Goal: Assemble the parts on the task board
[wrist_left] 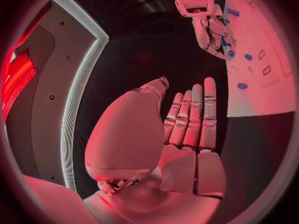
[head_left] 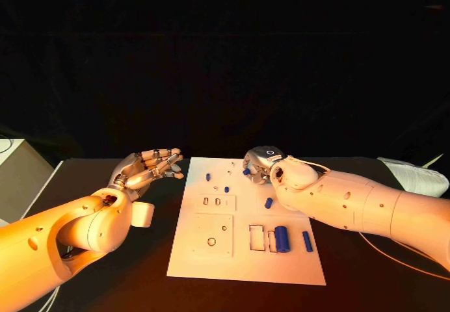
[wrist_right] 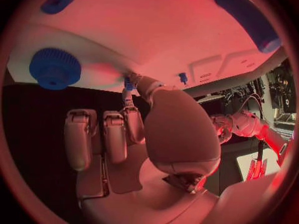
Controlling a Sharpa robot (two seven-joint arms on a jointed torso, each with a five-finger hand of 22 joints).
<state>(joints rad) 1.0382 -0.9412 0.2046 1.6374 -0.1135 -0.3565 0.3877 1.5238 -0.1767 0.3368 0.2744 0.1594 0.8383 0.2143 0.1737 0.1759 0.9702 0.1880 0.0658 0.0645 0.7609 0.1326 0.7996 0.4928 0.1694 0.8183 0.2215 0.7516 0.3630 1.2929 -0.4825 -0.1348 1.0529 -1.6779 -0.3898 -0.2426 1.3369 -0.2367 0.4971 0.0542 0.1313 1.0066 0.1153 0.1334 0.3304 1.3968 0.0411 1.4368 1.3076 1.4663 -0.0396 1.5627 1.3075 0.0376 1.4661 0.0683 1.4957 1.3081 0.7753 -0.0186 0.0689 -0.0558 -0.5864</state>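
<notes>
The right hand [head_left: 267, 166] pinched a small blue peg [wrist_right: 129, 82] over the white rectangular task board's [head_left: 211, 260] far edge, likely to seat it; the left hand [head_left: 150, 168] waited beside the board, fingers apart and empty.

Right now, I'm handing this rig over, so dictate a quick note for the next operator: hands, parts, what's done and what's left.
Left hand: open, holding nothing, beside the left edge of the white board, off it.
Right hand: over the board's far end, its fingers pinching a small blue part.
Parts: a thick blue cylinder and a thin blue rod lie near the rectangular slots at the board's near right. Another blue piece lies mid-board. Two small ones sit near the far edge. A blue gear is close to the right hand.
Done: I cannot tell that anything is seated.
Left: most parts lie loose on the board.
</notes>
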